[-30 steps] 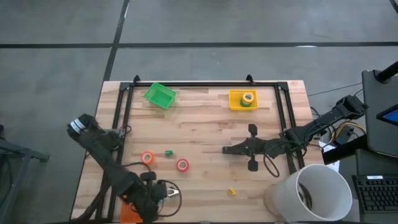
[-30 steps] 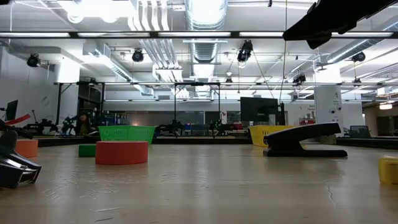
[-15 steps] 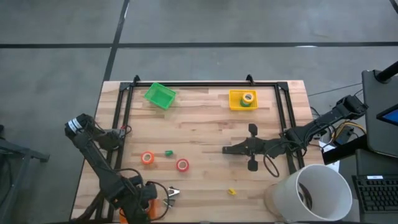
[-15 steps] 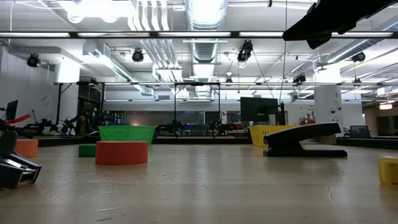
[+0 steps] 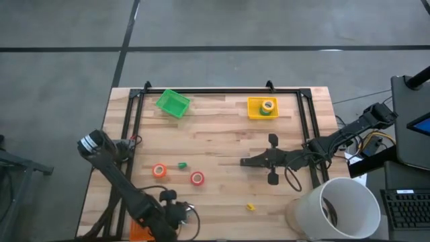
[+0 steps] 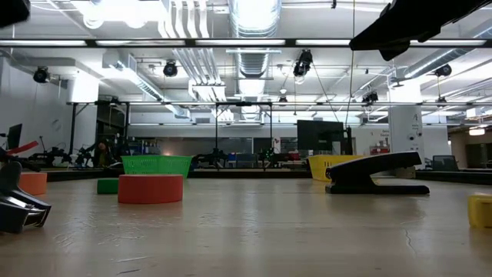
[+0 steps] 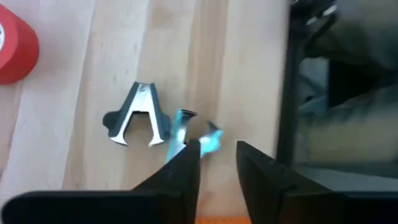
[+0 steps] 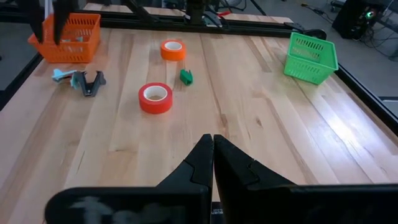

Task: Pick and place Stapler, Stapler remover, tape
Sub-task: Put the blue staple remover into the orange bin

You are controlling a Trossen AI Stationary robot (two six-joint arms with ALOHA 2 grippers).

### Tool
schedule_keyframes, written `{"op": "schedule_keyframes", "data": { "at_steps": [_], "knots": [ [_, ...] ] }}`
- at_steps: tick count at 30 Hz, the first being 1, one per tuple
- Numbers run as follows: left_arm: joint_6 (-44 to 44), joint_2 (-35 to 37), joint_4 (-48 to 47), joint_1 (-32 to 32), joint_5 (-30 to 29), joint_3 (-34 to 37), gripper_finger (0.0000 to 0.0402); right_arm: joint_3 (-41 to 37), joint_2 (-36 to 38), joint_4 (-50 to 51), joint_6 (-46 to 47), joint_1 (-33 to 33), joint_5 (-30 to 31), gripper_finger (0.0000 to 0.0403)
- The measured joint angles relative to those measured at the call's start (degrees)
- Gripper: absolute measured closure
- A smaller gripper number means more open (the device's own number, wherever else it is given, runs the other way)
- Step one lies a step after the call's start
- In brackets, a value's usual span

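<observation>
The stapler remover (image 7: 140,115), black with silver jaws, lies flat on the wood near the table's near left corner, and also shows in the low view (image 6: 19,204). A small blue thing (image 7: 205,138) lies beside it. My left gripper (image 7: 217,152) hovers open just above them (image 5: 183,216). The black stapler (image 6: 377,173) rests on its base; in the high view my right arm hides it. A red tape roll (image 5: 197,178) and an orange tape roll (image 5: 159,170) lie flat mid-table. My right gripper (image 8: 211,143) hangs shut above the table's middle.
An orange basket (image 8: 71,34) sits at the near left corner. A green basket (image 5: 173,103) is at the far left, and a yellow tray (image 5: 254,109) holding a green roll (image 5: 267,106) at the far right. A white bucket (image 5: 342,208) stands near right. A black rail (image 5: 131,128) frames the table.
My left gripper drew back toward the near left corner, then swung right again and sank over the stapler remover. The remover and the blue thing lie where they were. My right arm has kept still.
</observation>
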State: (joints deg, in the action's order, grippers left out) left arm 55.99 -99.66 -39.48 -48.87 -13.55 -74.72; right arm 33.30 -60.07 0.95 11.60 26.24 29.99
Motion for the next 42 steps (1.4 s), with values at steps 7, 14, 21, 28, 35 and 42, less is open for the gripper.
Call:
{"op": "schedule_keyframes", "data": {
  "at_steps": [7,14,21,28,35,42],
  "knots": [
    [-2.0,-4.9,3.3,0.1,1.7,0.0,0.0270,-0.2,0.0,0.0,0.0,0.0,0.0,0.0394],
    [-1.8,-6.7,6.1,0.0,2.3,0.0,0.0286,-0.3,0.0,0.0,0.0,0.0,0.0,0.0394],
    [-1.9,-8.5,6.1,0.0,3.5,0.1,0.0300,-0.4,0.0,-0.1,0.0,0.0,0.0,0.0394],
    [-2.2,-9.6,6.3,0.0,3.6,0.1,0.0314,-0.4,0.0,-0.3,0.0,0.0,0.0,0.0394],
    [-3.3,-9.6,6.1,0.0,3.9,0.1,0.0358,-0.5,0.0,-0.4,0.0,0.0,0.0,0.0394],
    [-3.8,-9.6,6.1,0.3,4.2,-0.1,0.0393,-0.5,0.0,-0.4,0.0,0.0,0.0,0.0394]
  ]
}}
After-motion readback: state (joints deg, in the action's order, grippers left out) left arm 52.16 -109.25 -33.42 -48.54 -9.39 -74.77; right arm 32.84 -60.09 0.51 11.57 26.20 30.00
